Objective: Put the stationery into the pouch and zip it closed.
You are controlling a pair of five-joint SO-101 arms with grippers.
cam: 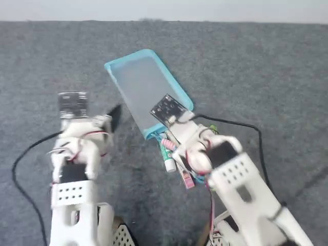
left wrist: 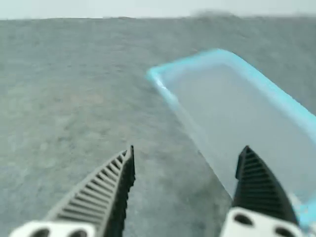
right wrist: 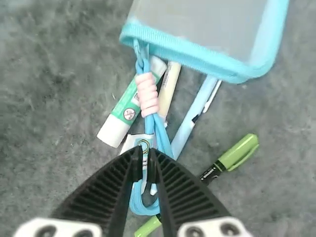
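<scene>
- Right gripper shut and empty above the blue zip cord (right wrist: 160, 133), outside the pouch (right wrist: 212, 29).
- Left gripper (left wrist: 188, 149) spread wide beside it.
- Loose at its mouth: glue stick (right wrist: 126, 116), green marker (right wrist: 237, 153), possibly pens (right wrist: 195, 118).

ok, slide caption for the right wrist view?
Right gripper shut and empty above the strap of the pouch, glue stick and green marker lying outside.

Bright, even, diffuse light with faint shadows.

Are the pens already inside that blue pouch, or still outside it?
Still outside. The glue stick, green marker and a pale blue pen lie on the grey mat beside the pouch.
</scene>
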